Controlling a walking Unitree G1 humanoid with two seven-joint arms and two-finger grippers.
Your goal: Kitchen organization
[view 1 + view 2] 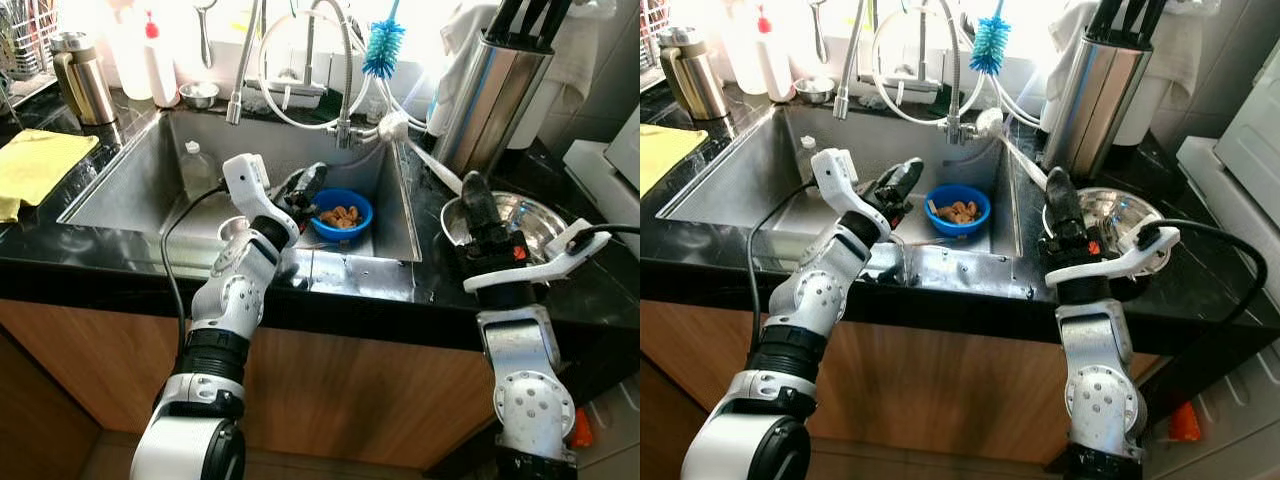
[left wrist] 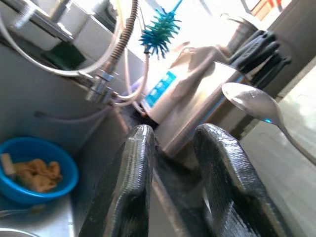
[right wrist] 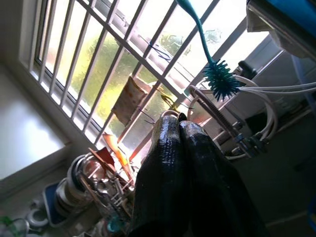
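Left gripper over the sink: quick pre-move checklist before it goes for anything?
1. Left gripper empty: ok, its fingers stand apart with nothing between them in the left wrist view.
2. Round blue plastic bowl holding brown food scraps is upright in the steel sink: ok.
3. Path to the bowl: ok, the gripper hangs just beside it.
4. Long metal spoon angled over the sink's right edge: not ok, it lies close to the gripper's line.
5. Right gripper out of the way: ok, shut above the shiny steel bowl on the black counter.
6. Whether the spoon is held by anything: yes, by the right gripper.
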